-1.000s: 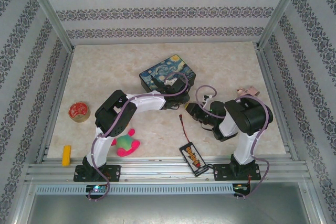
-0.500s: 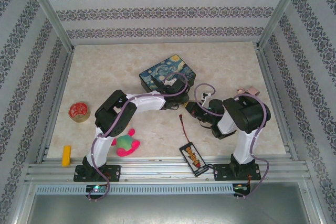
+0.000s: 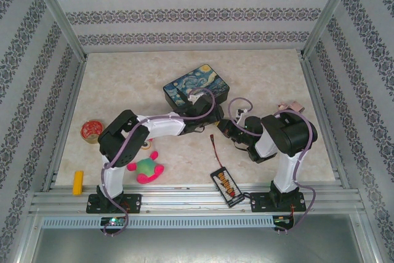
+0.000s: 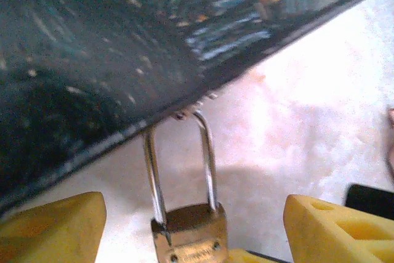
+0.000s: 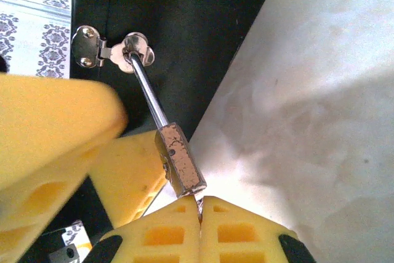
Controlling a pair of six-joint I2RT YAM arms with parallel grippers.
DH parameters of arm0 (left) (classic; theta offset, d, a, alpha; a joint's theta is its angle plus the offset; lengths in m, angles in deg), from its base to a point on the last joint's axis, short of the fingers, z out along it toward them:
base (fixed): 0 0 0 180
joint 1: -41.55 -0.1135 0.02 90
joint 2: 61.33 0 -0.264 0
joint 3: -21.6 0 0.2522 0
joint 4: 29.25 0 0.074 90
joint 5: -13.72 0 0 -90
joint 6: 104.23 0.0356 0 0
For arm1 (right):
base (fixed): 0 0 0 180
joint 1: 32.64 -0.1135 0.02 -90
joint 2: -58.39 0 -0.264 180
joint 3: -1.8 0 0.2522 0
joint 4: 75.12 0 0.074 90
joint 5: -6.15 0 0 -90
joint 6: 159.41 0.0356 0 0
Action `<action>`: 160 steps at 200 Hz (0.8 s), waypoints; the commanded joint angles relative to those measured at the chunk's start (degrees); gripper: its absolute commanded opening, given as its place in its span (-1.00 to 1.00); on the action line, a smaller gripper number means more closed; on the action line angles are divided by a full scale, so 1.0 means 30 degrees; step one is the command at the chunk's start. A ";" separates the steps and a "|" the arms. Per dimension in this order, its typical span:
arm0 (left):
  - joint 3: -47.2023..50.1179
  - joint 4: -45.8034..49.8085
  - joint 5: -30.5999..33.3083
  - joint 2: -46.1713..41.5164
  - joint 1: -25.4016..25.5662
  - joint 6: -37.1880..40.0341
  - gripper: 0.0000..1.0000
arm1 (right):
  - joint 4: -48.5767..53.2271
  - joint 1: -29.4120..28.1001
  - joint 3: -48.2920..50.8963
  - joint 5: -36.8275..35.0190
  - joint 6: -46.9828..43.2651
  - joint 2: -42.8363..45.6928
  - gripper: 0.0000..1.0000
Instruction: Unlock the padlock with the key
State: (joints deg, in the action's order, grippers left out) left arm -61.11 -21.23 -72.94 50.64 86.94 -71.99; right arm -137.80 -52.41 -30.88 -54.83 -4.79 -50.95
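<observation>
No text can be read with certainty. Stamped marks are perhaps borne by the padlock (image 4: 189, 241), blurred.

Robot laboratory test enclosure: aluminium frame rail (image 3: 184, 198) at near edge, patterned wall panels (image 3: 184, 13) surrounding a marble-effect worktop (image 3: 123, 84).

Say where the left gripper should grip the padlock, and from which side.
Grip the padlock by its brass body, not the thin shackle through the tin box clasp. Come from the open table side, fingers straddling its width as the left gripper does; the right gripper holds the key at its base.
</observation>
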 commanded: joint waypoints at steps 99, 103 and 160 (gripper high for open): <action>0.5692 -1.1861 -0.0852 -0.1510 -0.0178 0.1601 0.34 | -0.0974 0.0759 -0.1172 0.0948 0.2058 0.0690 -0.98; 0.5750 -1.2119 -0.0912 -0.1376 -0.0236 0.1472 0.30 | -0.0974 0.0760 -0.1193 0.0948 0.2072 0.0703 -0.98; 0.5857 -1.1506 -0.0936 -0.0979 -0.0506 0.0706 0.16 | -0.0974 0.0760 -0.1397 0.1036 0.2212 0.0968 -0.97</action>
State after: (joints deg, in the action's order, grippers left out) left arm -44.35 -55.11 -76.11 47.40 86.04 -67.68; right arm -137.80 -50.72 -33.13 -52.29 1.27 -49.94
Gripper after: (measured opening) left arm 0.581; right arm 0.057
